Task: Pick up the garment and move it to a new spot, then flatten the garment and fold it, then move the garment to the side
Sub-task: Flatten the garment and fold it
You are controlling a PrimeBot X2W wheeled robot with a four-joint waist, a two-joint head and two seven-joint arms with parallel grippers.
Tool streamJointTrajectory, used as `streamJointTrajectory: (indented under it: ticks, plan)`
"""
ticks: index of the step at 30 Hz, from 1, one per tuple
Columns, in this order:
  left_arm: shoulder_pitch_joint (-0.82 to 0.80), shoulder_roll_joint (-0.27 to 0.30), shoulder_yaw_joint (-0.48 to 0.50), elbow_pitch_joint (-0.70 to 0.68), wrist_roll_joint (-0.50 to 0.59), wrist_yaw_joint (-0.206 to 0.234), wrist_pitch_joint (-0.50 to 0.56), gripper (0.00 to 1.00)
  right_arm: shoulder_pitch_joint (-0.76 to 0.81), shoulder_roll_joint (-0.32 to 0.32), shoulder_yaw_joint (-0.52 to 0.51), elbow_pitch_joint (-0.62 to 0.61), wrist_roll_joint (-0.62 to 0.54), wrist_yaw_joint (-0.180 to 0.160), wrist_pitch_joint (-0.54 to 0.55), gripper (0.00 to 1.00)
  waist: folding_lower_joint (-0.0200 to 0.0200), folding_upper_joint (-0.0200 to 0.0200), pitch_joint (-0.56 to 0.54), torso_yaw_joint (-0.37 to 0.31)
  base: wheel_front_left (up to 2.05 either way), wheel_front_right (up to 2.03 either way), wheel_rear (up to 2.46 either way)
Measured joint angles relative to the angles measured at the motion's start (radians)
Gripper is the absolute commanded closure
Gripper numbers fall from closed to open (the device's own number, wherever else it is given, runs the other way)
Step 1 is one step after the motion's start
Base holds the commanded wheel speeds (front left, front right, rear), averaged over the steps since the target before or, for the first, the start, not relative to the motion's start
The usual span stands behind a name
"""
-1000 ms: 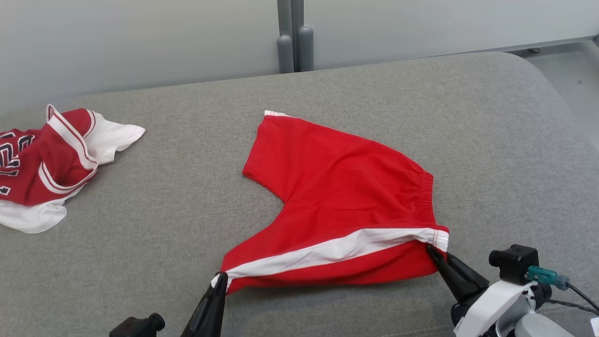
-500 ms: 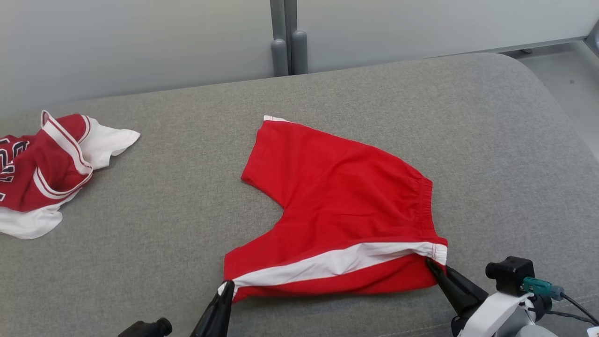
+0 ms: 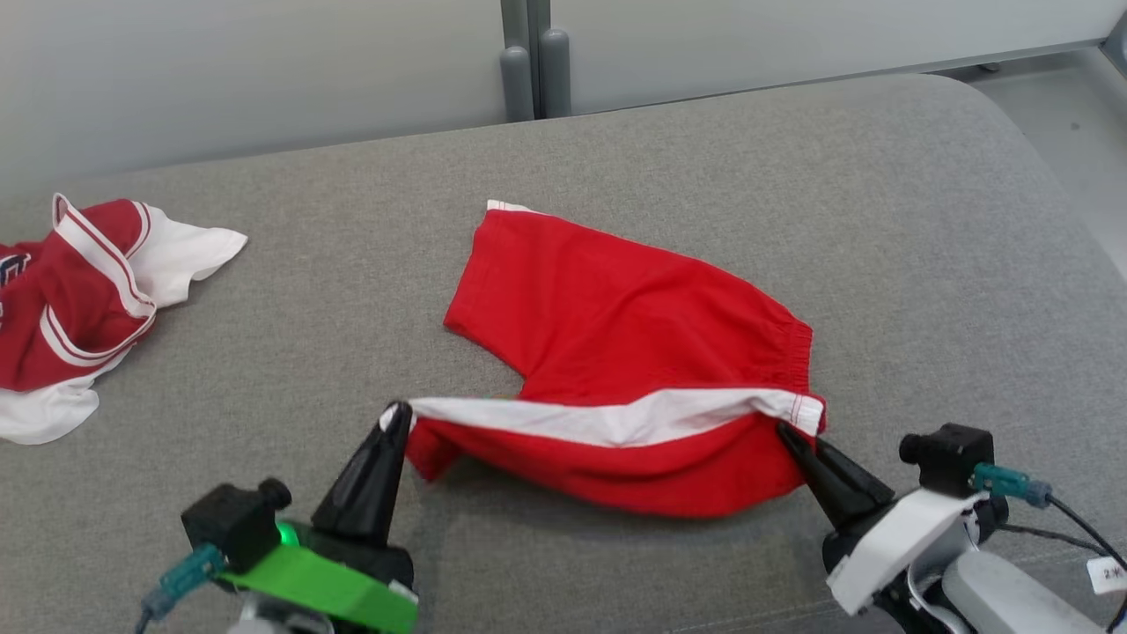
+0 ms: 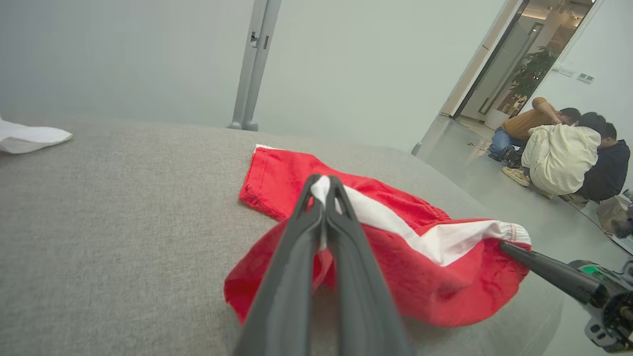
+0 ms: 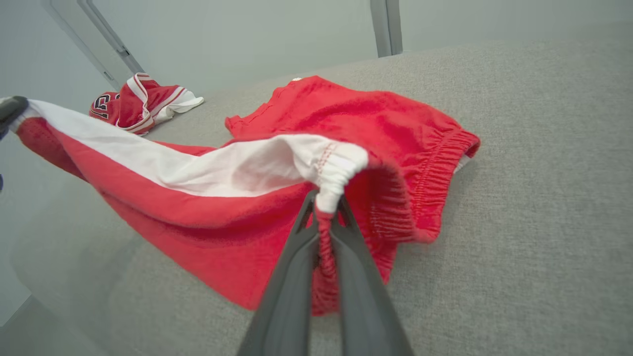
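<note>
Our red shorts (image 3: 616, 335) lie mid-surface on the grey cushion (image 3: 880, 220). The far leg is flat and the near, white-striped side hangs lifted between our two holds. The cloth is light, soft and limp, and it sags in the middle, so hem corner and waistband corner suit it best. Our left gripper (image 3: 398, 412) is clamped on the hem at the stripe's end, seemingly by a thin bite. Our right gripper (image 3: 782, 430) is clamped on the elastic waistband. A crumpled jersey (image 3: 79, 299) lies well apart, leftward.
</note>
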Motion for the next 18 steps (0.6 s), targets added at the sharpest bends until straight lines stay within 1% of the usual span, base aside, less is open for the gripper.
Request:
streamJointTrajectory:
  ticks: [6, 13, 18]
  plan:
    - [-0.214, 0.016, 0.000, 0.026, 0.032, 0.000, 0.034, 1.00, -0.124, 0.024, -0.025, 0.022, 0.064, 0.000, 0.041, 1.00, 0.0000, 0.0000, 0.046, -0.016, 0.00, 0.00, 0.00]
    - [-0.439, 0.033, 0.011, 0.145, 0.076, 0.000, 0.114, 1.00, -0.274, 0.075, -0.081, 0.103, 0.121, 0.000, 0.091, 1.00, 0.0000, 0.0000, 0.122, -0.051, 0.00, 0.00, 0.00]
    - [-0.576, 0.062, 0.011, 0.243, 0.115, 0.000, 0.164, 1.00, -0.357, 0.120, -0.087, 0.160, 0.135, 0.000, 0.123, 1.00, 0.0000, 0.0000, 0.184, -0.085, 0.00, 0.00, 0.00]
